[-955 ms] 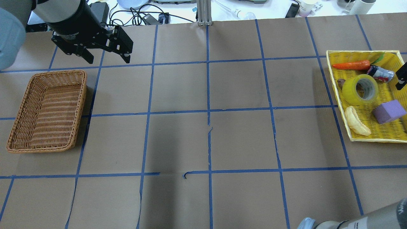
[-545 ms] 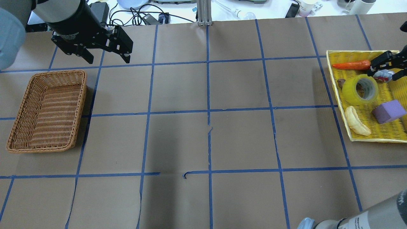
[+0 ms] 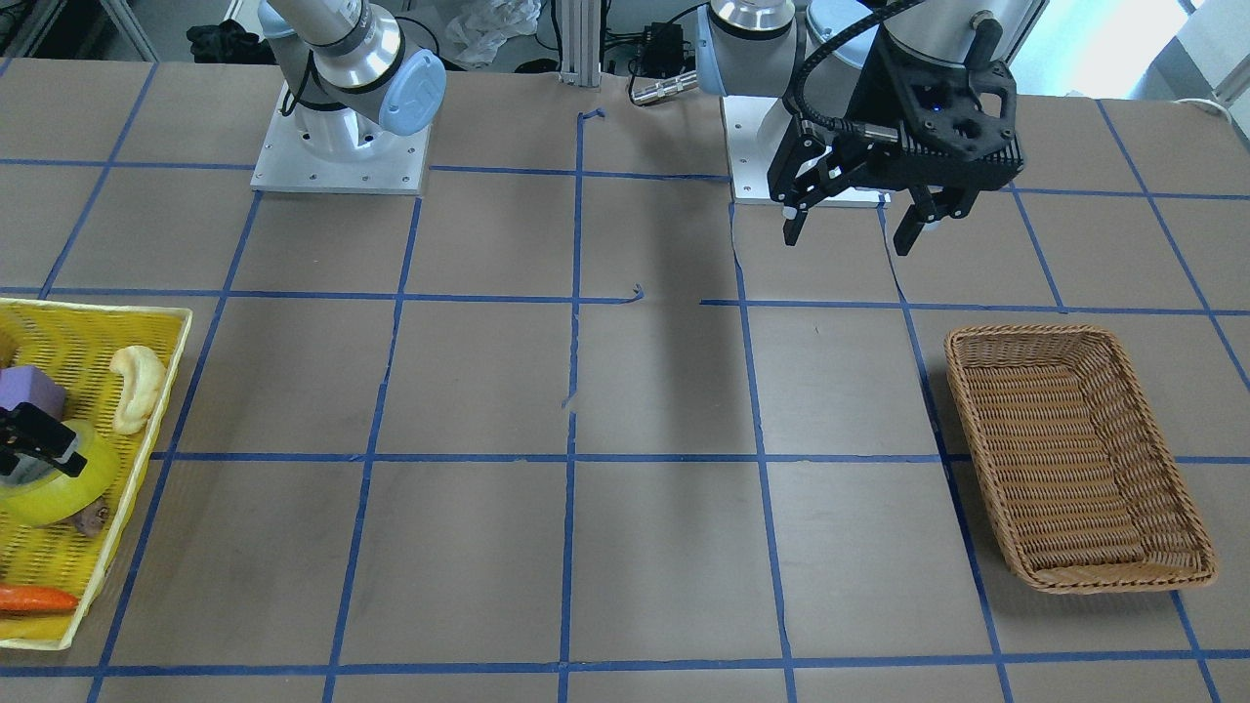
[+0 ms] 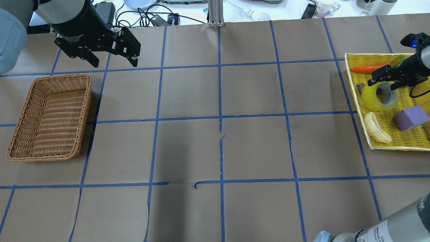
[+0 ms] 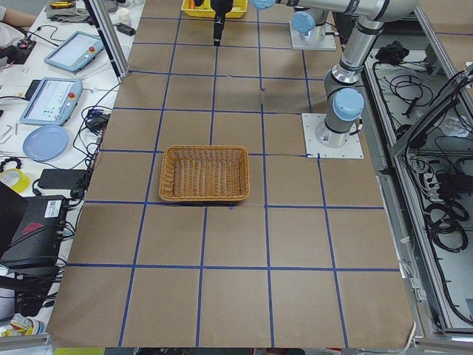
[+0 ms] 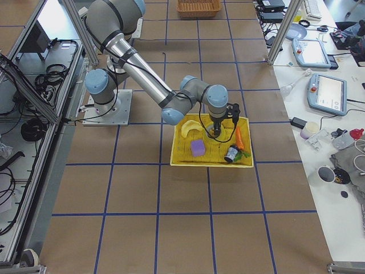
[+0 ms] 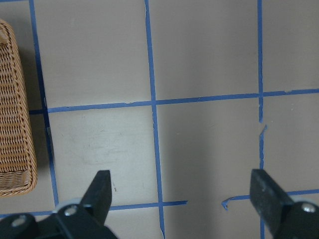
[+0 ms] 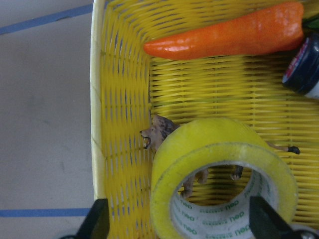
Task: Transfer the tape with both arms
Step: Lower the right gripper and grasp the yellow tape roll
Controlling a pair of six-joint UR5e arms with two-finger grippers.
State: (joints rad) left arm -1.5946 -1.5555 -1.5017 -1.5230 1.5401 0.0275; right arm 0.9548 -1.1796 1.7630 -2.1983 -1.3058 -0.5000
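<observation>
Staging for the pick: tape [image 4: 380,95] sits inside the yellow basket [image 4: 376,55], just beside the wall that faces mid-desk. It's tilted, not flat, propped on a toy lion [image 8: 159,132] wedged under it, so the core opens up toward the wrist cam. That tilt is probably why the approach comes from above. Carrot [image 4: 369,69] and a dark jar [image 8: 304,69] lie at the basket's end away from the robot. Purple block [image 4: 410,117] and a pale curved piece [image 4: 377,127] lie at its robot-side end. None of these touches the roll that I can see.

Right end effector [image 4: 382,84]: spread wide, gripping nothing, directly over the roll. One finger lines up between roll and basket wall, the other over the core side. Contact or not, can't tell. Right arm is stretched out low from its base, wrist turned down into the basket.

Left end effector [image 4: 115,63]: also spread, empty, pointing down at bare desk [image 4: 248,148], at the opposite end from the yellow basket. Likely parked to take the handover. Wicker basket [image 4: 50,117] sits at that same opposite end, presumably the drop point.
</observation>
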